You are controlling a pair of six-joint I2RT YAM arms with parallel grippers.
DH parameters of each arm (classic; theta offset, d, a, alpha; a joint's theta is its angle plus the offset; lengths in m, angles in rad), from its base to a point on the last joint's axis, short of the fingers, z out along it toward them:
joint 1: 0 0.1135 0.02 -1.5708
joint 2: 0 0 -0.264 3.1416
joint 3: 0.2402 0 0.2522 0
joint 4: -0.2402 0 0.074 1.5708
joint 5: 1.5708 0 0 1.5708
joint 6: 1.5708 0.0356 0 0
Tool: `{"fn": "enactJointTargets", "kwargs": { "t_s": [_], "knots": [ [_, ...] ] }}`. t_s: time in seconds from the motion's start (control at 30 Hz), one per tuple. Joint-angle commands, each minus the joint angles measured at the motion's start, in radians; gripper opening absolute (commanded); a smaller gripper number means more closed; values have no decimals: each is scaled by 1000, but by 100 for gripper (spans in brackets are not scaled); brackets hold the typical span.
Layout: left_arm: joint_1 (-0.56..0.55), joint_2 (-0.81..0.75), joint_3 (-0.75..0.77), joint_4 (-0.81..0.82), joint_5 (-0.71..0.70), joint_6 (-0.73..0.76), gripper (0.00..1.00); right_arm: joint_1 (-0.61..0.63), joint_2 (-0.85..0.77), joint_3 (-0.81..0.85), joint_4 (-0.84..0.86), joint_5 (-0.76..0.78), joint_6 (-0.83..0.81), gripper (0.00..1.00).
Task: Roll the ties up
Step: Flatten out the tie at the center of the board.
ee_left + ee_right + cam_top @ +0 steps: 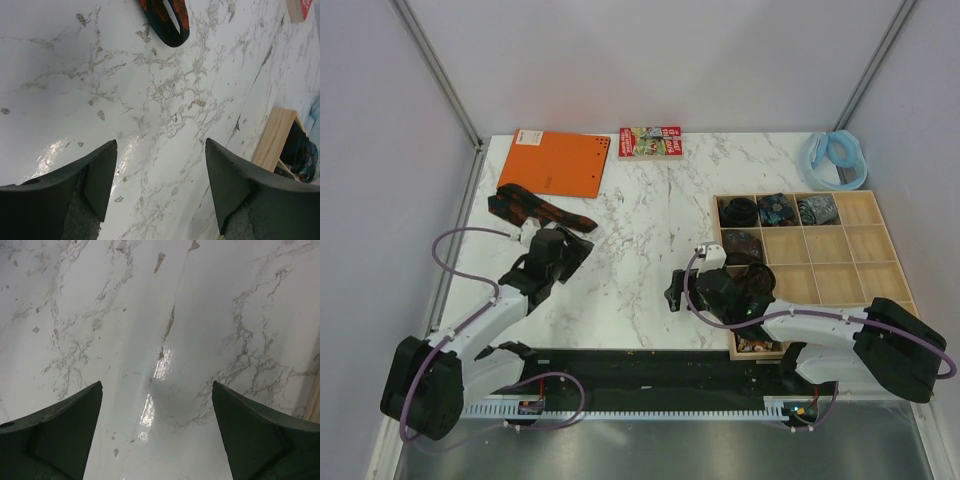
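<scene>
A black tie with orange-red flowers (535, 208) lies unrolled at the back left of the marble table; its pointed end shows at the top of the left wrist view (167, 20). Several coiled ties (778, 210) sit in the back compartments of a wooden tray (880, 255), and another coil (741, 243) sits in the row in front. My left gripper (582, 250) is open and empty just in front of the flowered tie (160, 170). My right gripper (672, 296) is open and empty over bare marble left of the tray (157, 410).
A flat orange notebook (560, 162) lies at the back left, a small colourful box (650, 141) at the back centre, a pale blue ring (835, 157) at the back right. The tray's wooden edge shows in the left wrist view (275, 137).
</scene>
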Motion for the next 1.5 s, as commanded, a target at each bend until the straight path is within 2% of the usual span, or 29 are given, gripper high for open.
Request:
{"fn": "enactJointTargets", "kwargs": {
  "t_s": [0.0, 0.27, 0.43, 0.67, 1.0, 1.23, 1.47],
  "knots": [
    [-26, 98, 64, 58, -167, -234, 76, 5, -20, -27, 126, 27, -9, 98],
    [-69, 368, 209, 94, -297, -360, 71, 5, -15, -53, 184, -3, -18, 98],
    [-82, 452, 249, 86, -371, -438, 69, 5, -11, -59, 206, -12, -23, 98],
    [-90, 587, 323, 84, -394, -475, 66, 5, 0, -61, 217, -18, -27, 98],
    [-89, 684, 420, 57, -469, -453, 60, 5, 11, -56, 232, -36, -38, 98],
    [-89, 727, 466, -56, -469, -496, 50, 5, 11, -61, 238, -38, -41, 98],
    [-92, 730, 467, -84, -461, -515, 52, 5, 12, -59, 240, -38, -40, 98]
  ]
}}
